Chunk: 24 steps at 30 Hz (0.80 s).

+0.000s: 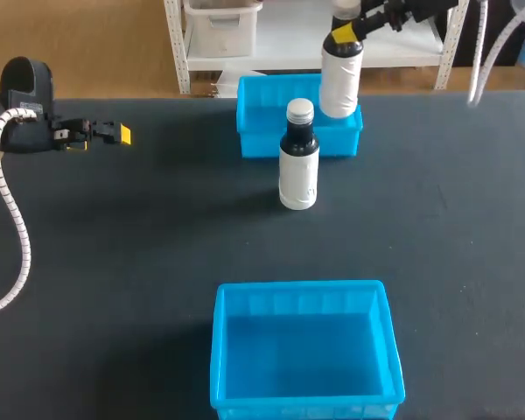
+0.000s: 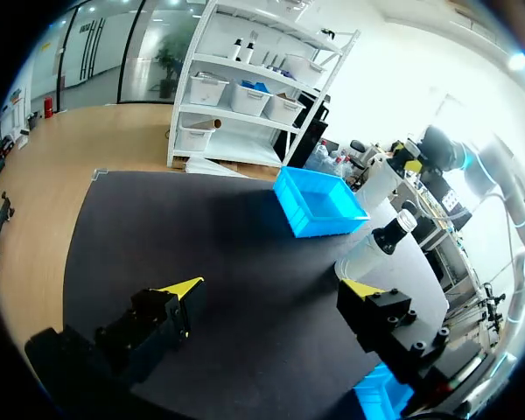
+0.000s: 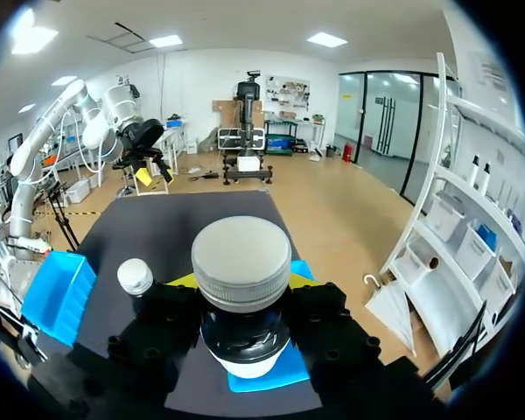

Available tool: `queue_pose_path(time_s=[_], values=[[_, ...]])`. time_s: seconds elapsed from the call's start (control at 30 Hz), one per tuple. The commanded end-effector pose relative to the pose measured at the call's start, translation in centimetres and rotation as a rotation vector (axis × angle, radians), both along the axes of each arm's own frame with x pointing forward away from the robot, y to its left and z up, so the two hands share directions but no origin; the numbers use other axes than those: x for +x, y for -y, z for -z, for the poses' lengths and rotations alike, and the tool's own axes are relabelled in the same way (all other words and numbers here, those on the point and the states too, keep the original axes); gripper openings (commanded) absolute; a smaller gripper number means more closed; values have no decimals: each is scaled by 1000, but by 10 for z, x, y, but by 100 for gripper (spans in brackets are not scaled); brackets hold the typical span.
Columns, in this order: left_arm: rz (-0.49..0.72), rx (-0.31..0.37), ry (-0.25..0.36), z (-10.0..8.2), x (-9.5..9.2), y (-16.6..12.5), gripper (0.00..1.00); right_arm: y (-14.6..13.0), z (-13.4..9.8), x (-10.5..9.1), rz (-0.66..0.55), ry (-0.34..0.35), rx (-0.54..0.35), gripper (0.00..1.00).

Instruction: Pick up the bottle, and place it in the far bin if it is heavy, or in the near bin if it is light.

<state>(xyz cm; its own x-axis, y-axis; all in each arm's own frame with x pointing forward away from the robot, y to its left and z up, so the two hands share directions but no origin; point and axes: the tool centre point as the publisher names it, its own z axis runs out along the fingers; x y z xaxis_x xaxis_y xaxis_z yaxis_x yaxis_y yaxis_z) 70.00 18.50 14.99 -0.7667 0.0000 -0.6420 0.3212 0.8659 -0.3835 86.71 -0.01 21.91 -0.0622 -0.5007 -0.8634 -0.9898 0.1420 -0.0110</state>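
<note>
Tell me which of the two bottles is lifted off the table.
The bottle in the right hand, held above the far bin. The other bottle stands on the table, in front of that bin.

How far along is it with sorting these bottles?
Lifting is done: the right pincer holds one bottle above the far bin, not yet let go. A second bottle stands on the table, untouched. The left pincer is open, off to the side.
</note>
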Motion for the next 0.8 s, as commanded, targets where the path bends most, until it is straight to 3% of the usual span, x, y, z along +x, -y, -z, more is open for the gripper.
queue_pose_path(time_s=[0.03,0.8], values=[[0,0,0,0,0,0,100,-16,2,17,-61,-31,-4,0],[0,0,0,0,0,0,100,-67,25,41,-128,-59,6,0]])
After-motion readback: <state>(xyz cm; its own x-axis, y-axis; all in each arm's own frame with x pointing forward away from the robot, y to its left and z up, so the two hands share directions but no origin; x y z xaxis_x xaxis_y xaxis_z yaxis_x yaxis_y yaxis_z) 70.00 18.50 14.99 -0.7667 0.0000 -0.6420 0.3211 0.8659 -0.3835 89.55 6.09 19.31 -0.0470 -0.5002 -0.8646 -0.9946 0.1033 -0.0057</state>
